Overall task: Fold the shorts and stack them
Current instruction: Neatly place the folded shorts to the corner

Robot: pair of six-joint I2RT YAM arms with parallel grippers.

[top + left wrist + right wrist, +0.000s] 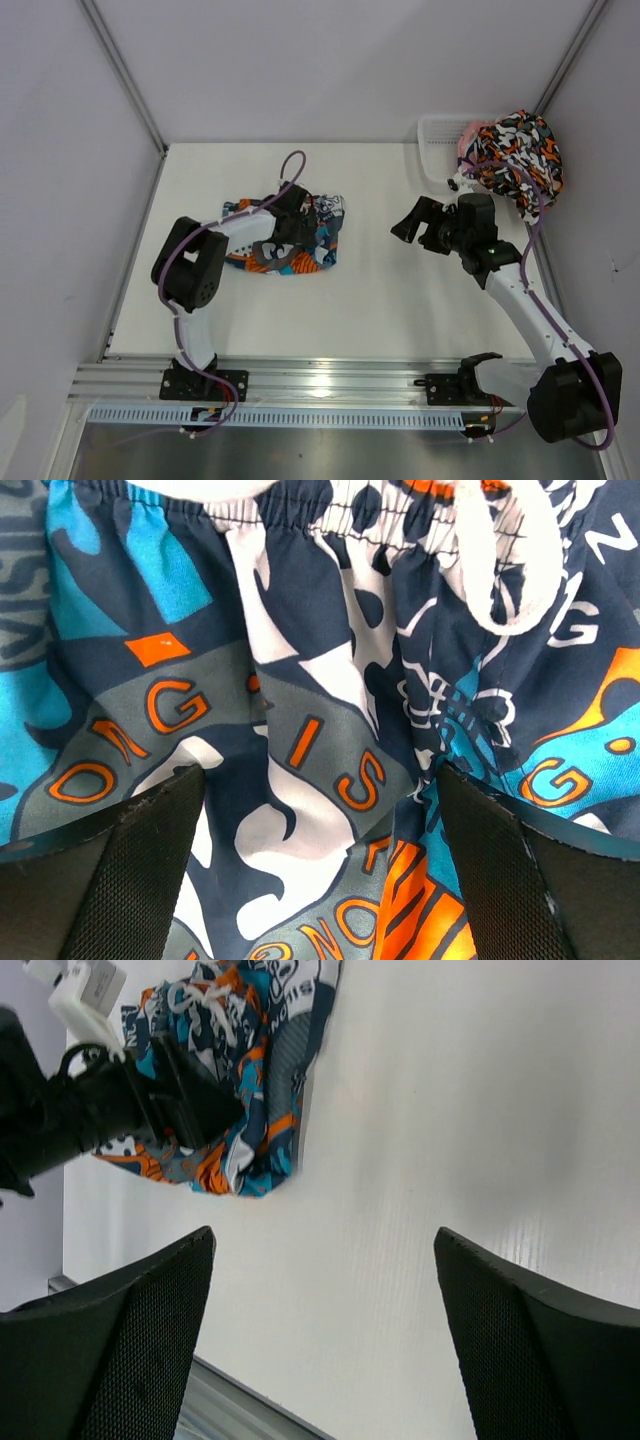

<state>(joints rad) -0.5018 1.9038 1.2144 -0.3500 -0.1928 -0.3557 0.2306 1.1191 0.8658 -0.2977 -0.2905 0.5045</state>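
Shorts (pixel 325 235), soft, light and limp, lie under the wide-spread left gripper (pixel 318 780), probably best pinched at the elastic waistband (pixel 300 515); the right gripper (pixel 322 1240), also spread, hangs empty near them.

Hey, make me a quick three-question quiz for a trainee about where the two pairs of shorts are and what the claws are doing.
1. True or false: the left claw is open over the teal shorts.
2. Fill in: the right claw is open and holds ___.
3. Where are the blotched shorts?
A. under the teal shorts
B. heaped on the basket
C. in the right claw

Key: 1 true; 2 nothing; 3 B.
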